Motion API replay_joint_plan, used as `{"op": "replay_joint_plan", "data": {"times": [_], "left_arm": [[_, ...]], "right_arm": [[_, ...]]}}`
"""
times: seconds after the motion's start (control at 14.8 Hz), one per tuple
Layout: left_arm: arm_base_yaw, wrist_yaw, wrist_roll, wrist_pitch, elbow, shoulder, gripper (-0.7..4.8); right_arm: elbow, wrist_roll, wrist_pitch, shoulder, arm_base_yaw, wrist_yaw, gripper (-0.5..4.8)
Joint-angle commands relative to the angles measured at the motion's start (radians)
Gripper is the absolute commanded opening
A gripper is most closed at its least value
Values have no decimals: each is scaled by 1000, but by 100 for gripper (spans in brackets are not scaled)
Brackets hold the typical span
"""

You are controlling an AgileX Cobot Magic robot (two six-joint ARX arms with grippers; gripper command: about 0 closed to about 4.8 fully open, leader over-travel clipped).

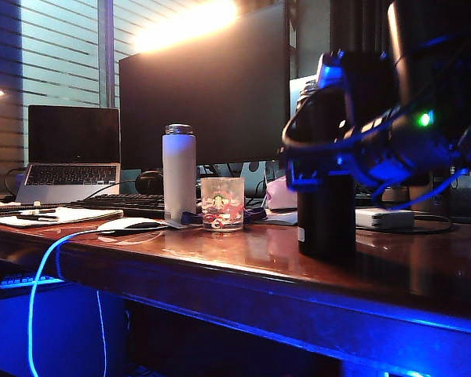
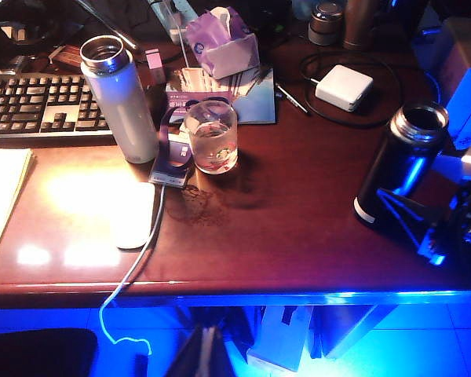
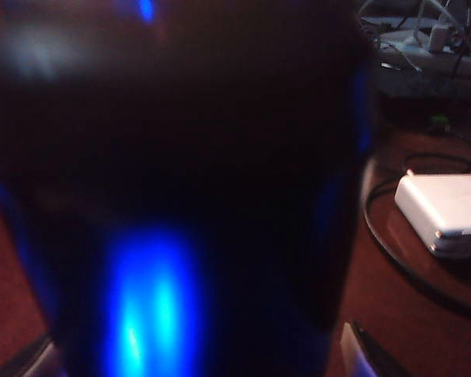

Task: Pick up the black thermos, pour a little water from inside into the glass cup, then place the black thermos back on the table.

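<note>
The black thermos [image 1: 326, 212] stands upright on the table [image 1: 243, 251] at the right, its mouth uncovered [image 2: 400, 169]. My right gripper [image 1: 322, 157] reaches in from the right with its jaws open on either side of the thermos body, and a thin gap shows beside one fingertip [image 3: 353, 345]. The thermos [image 3: 180, 157] fills the right wrist view. The glass cup [image 1: 221, 203] with the green logo stands left of it, water inside [image 2: 210, 137]. My left gripper [image 2: 208, 353] hangs off the table's front edge [image 2: 282, 287], fingers together, holding nothing.
A white bottle [image 2: 122, 98] stands just left of the cup, with a mouse [image 2: 133, 216] in front and a keyboard [image 2: 39, 106] behind. A white power adapter [image 2: 344, 86] with its cable, a tissue box [image 2: 224, 43] and a metal flask [image 2: 326, 22] lie further back.
</note>
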Motion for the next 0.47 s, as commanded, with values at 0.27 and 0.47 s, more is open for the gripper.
{"op": "replay_joint_plan", "data": {"times": [0.27, 0.47], "left_arm": [[-1, 4, -2, 13, 1, -2, -2], [-1, 4, -2, 13, 1, -2, -2]], "right_arm": [[34, -1, 42, 22, 1, 1, 479], [42, -1, 39, 22, -8, 37, 479]]}}
